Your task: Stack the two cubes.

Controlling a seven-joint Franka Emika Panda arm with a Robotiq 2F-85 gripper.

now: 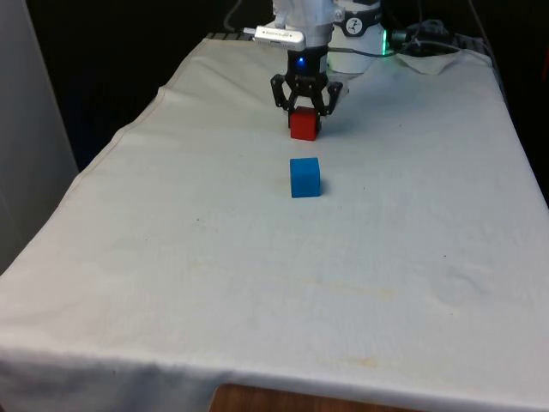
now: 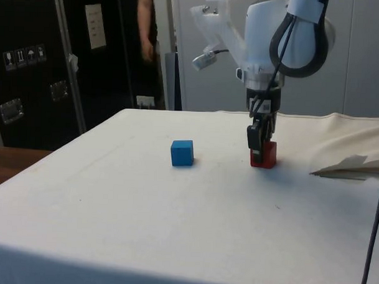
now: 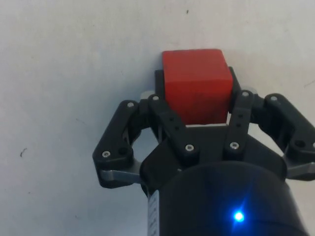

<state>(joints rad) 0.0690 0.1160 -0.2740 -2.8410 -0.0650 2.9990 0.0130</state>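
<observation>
A red cube (image 1: 304, 126) (image 2: 266, 156) sits on the white cloth at the far end of the table. My gripper (image 1: 305, 110) (image 2: 259, 144) comes straight down on it, and in the wrist view my gripper (image 3: 197, 87) has one black finger pressed against each side of the red cube (image 3: 195, 66). The cube's base looks level with the cloth. A blue cube (image 1: 304, 177) (image 2: 182, 152) stands alone on the cloth, a short way nearer the front camera and apart from the gripper.
A person (image 2: 145, 34) stands behind the table by the dark cabinets. The cloth is rumpled into a fold (image 2: 350, 166) at the side view's right. Cables (image 1: 433, 39) lie at the table's far end.
</observation>
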